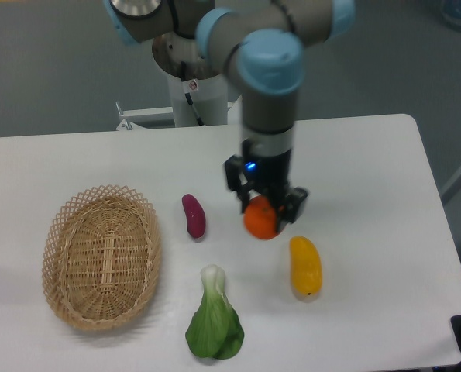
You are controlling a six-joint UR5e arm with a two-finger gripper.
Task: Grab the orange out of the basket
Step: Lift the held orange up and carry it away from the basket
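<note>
1. The arm reaches down from the top of the view over the middle of the white surface [354,155].
2. The gripper [264,208] points downward, its jaws closed around the orange [260,221], one dark finger on the fruit's left and one on its right.
3. The orange is out of the basket [102,263], well apart from it, to the right of centre. It hangs above the surface; how far above cannot be told.
4. The basket sits at the left of the surface with nothing inside; its woven floor shows.
5. A purple vegetable [193,215] lies between the basket and the orange, near the basket's upper right rim but apart from it.
6. A yellow fruit [305,266] lies just below and to the right of the orange, close to the right finger, not touching.
7. A green leafy vegetable [214,323] with a white stem lies near the front edge, below the purple vegetable.
</note>
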